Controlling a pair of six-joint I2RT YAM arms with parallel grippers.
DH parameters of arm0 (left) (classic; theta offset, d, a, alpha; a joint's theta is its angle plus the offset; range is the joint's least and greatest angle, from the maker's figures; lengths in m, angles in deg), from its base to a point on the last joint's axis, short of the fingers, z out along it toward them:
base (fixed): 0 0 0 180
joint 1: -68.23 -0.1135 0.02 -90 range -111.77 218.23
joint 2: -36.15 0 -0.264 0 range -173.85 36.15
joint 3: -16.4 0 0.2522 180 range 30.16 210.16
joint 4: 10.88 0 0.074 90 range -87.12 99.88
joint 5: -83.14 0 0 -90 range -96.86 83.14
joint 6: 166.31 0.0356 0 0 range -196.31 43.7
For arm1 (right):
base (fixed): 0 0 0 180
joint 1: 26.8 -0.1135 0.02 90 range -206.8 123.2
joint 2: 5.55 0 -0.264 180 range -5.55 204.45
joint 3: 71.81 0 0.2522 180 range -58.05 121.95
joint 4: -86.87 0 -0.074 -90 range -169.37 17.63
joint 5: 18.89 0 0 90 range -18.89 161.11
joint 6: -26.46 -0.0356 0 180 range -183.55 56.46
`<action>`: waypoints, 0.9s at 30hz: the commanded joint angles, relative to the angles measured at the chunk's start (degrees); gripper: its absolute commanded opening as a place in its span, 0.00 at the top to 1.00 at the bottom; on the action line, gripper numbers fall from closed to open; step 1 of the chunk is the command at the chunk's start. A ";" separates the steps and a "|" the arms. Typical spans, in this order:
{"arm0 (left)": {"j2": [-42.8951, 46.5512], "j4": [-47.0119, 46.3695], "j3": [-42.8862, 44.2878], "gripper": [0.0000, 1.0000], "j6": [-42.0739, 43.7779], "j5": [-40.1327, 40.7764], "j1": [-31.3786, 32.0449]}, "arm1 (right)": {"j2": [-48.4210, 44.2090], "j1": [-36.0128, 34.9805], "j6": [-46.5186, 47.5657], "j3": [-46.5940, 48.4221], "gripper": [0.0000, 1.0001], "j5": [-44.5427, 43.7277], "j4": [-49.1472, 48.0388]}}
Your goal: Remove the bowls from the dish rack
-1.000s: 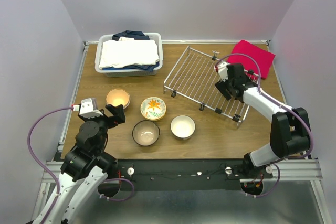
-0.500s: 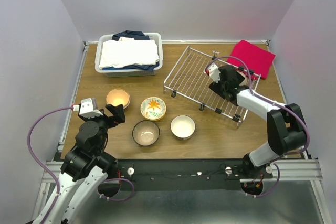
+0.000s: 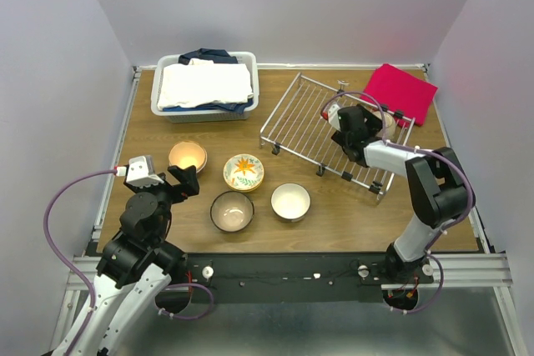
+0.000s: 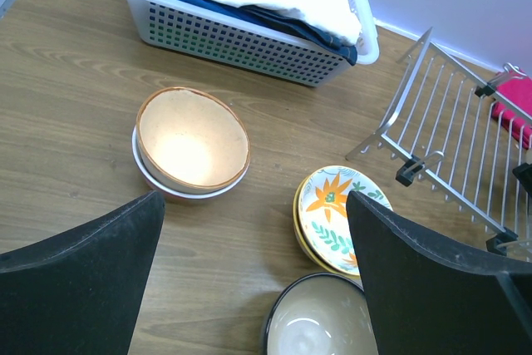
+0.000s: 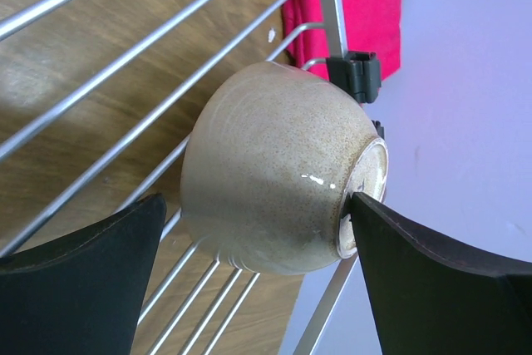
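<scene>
The silver wire dish rack (image 3: 304, 122) stands at the back right. One beige speckled bowl (image 5: 274, 180) lies on its side on the rack wires (image 5: 125, 56) by a black clip; from above only a sliver of it (image 3: 385, 122) shows. My right gripper (image 3: 367, 128) is open around this bowl (image 5: 258, 205); its right finger touches the bowl's foot and its left finger is apart from it. On the table stand an orange-inside bowl stack (image 3: 188, 156), a floral stack (image 3: 244, 172), a dark-rimmed bowl (image 3: 232, 211) and a white bowl (image 3: 290, 202). My left gripper (image 3: 179, 183) is open and empty above them (image 4: 253, 214).
A white plastic bin (image 3: 205, 87) of folded cloth stands at the back left. A red cloth (image 3: 400, 89) lies behind the rack at the back right. The rack's near corner (image 4: 407, 168) is close to the floral stack (image 4: 341, 214).
My right gripper has moved left and toward the back over the rack, up to the beige bowl. The left arm has not moved.
</scene>
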 commanded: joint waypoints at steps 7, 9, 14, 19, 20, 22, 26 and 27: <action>-0.19 -1.08 -0.36 0.01 0.52 0.27 -0.38 | 8.76 -1.35 -0.17 1.20 0.00 -8.69 -2.90; -0.19 -1.00 -0.36 0.01 0.52 0.27 -0.38 | 9.29 -1.96 -0.34 1.55 0.00 -9.92 -3.51; -0.11 -1.00 -0.36 0.01 0.52 0.36 -0.47 | 8.68 -2.93 -0.78 2.26 0.09 -10.28 -2.46; 0.07 -1.08 -0.36 0.01 0.43 0.27 -0.47 | 7.98 -3.81 -1.66 3.40 0.28 -9.84 -0.80; 0.07 -1.08 -0.36 0.01 0.43 0.18 -0.47 | 7.72 -3.72 -1.84 3.58 0.30 -9.76 -0.62; 0.07 -1.08 -0.36 0.01 0.52 0.18 -0.47 | 7.28 -3.81 -2.19 3.75 0.36 -9.67 -0.18; 0.33 -1.08 -0.53 0.01 0.52 0.27 -0.47 | 5.52 -3.99 -2.63 4.72 0.41 -9.23 1.40; 0.42 -1.08 -0.53 0.01 0.52 0.27 -0.47 | 4.56 -4.16 -2.89 5.42 0.43 -9.05 1.84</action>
